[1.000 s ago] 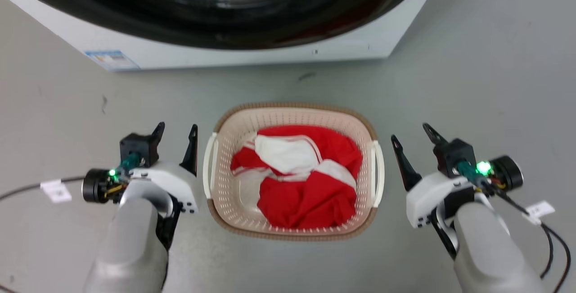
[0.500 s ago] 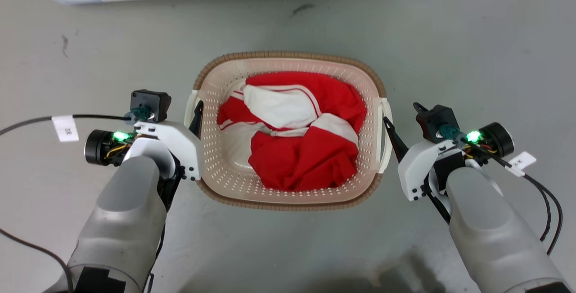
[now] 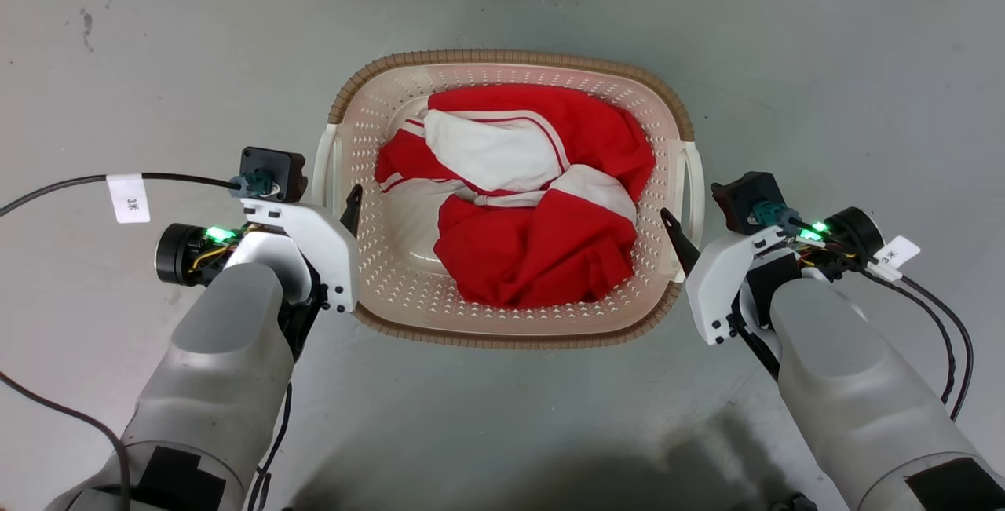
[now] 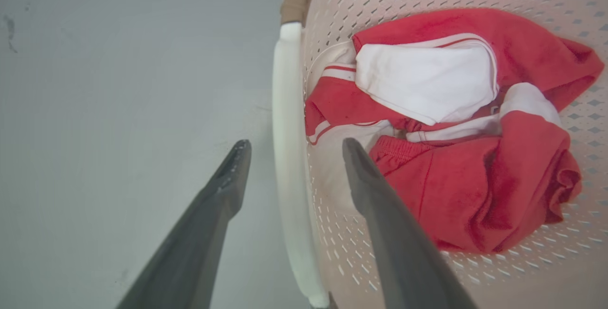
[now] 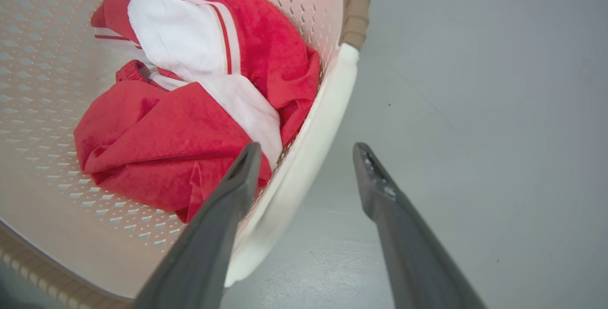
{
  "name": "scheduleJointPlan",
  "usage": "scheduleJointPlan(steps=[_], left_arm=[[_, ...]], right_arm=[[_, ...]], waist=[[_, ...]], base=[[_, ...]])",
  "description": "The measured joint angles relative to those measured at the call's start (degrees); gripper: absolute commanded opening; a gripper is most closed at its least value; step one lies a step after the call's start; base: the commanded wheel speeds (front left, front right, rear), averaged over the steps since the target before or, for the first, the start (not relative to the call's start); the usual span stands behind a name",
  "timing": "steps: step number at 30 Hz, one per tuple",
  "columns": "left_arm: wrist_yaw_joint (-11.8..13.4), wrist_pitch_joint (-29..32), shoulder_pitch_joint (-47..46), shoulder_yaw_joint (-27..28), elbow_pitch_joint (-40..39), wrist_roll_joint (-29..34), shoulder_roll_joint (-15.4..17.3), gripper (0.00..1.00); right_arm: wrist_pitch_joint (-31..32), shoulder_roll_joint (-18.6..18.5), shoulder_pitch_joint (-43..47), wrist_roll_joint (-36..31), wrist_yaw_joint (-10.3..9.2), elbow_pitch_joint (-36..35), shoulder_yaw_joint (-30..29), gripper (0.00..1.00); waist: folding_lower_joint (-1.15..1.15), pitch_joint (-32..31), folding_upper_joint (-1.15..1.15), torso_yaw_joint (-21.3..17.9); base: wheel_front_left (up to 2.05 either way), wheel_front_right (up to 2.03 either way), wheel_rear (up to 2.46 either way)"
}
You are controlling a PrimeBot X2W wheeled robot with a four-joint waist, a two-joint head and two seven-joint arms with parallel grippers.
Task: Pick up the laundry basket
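The laundry basket (image 3: 510,57) is cream perforated plastic with a brown rim and sits on the grey floor, holding a red and white garment (image 3: 534,205). My left gripper (image 3: 336,201) is open astride the white left handle (image 4: 285,124). One finger is inside the basket wall and the other is outside over the floor. My right gripper (image 3: 694,213) is open in the same way astride the right handle (image 5: 327,109). In both wrist views, for the left gripper (image 4: 295,143) and the right gripper (image 5: 308,146), there is a gap between each handle and the fingers.
Grey floor (image 3: 824,63) lies all round the basket, with small dark marks at the far edge. Black cables with white tags trail from both wrists, at the left (image 3: 71,181) and at the right (image 3: 942,323). A dark shadow lies on the floor near the bottom edge.
The head camera has tipped down, so the washing machine has left the picture. Both grippers have closed in from beside the basket to straddle its side handles, still open.
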Motion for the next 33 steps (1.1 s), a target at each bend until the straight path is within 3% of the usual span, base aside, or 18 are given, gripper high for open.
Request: scheduleJointPlan(steps=[10,11,12,13,22,33], left_arm=[[0.0,1.6,-1.0,-4.7,0.4,-3.8,-0.2,1.00],[0.0,2.0,-1.1,-5.3,0.4,-4.3,-0.2,0.88],[0.0,2.3,-1.2,-5.8,0.5,-4.7,-0.2,0.28],[0.0,2.3,-1.3,-6.2,0.5,-4.8,-0.2,0.00],[0.0,3.1,-1.2,-9.6,0.6,-8.6,-0.5,0.00],[0.0,6.4,3.6,-14.2,0.0,-14.0,-0.4,0.00]], right_arm=[[2.8,0.0,-1.8,2.3,0.00,2.1,2.2,1.00],[3.0,0.0,-2.0,2.5,0.00,2.2,2.4,1.00],[3.0,0.0,-2.1,2.7,0.00,2.3,2.4,0.35],[3.3,0.0,-2.3,3.0,0.00,2.4,2.5,0.00],[5.5,0.2,-2.5,5.2,0.00,3.1,4.5,0.00],[7.8,0.1,1.0,9.7,-0.01,3.6,9.2,0.00]], waist=[[0.00,2.0,0.00,0.3],[0.00,2.2,0.00,0.3],[0.00,2.3,0.00,0.4],[0.00,2.4,0.00,0.4],[0.00,0.7,0.00,0.7],[-0.01,-7.9,0.00,0.9]], base=[[0.00,0.00,0.00],[0.00,0.00,0.00],[0.00,0.00,0.00],[0.00,0.00,0.00],[0.00,0.00,0.00],[0.00,0.00,0.00]])
